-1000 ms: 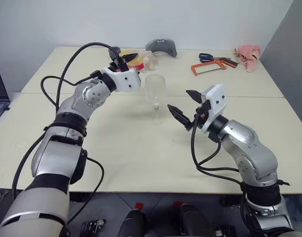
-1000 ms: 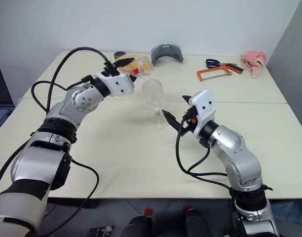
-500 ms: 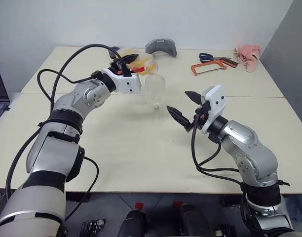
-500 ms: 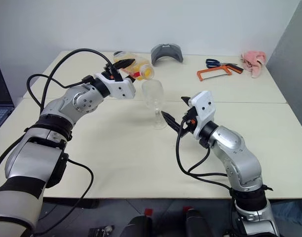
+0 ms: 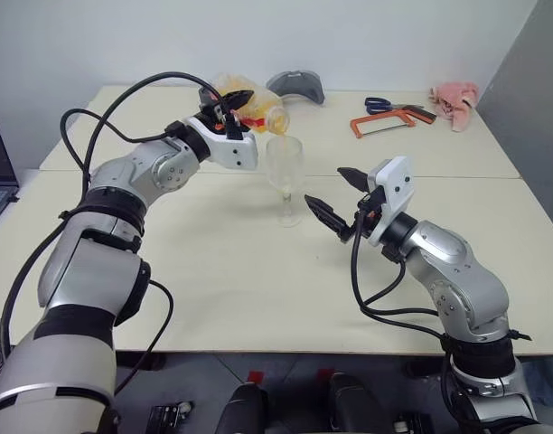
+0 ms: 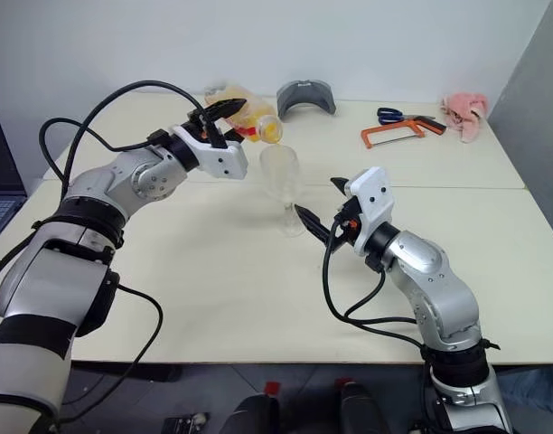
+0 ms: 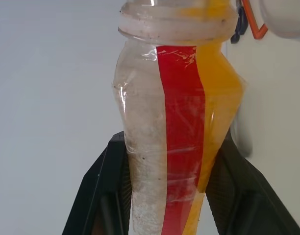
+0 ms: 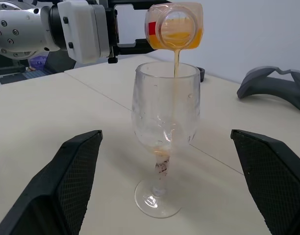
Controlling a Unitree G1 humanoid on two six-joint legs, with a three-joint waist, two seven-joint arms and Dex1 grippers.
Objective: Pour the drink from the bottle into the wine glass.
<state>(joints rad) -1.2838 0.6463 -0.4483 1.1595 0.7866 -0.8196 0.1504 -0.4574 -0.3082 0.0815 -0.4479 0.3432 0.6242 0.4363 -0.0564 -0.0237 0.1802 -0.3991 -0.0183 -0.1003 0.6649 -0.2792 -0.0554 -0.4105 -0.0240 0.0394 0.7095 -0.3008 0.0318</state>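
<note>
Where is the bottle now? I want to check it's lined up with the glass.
In the head views, the bottle is tipped in the left gripper, its mouth just above the wine glass rim, left of centre on the table.

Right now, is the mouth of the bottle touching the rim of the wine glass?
Apart. The right wrist view shows the bottle held above the wine glass, with a thin stream of drink crossing the gap.

both arms have silver-grey rounded shells with black joint bands and small dark screws. loose black cables loop along each arm. each wrist carries a white block housing, and each end effector, left (image 5: 233,101) and right (image 5: 335,192), has two pointed black fingers.
</note>
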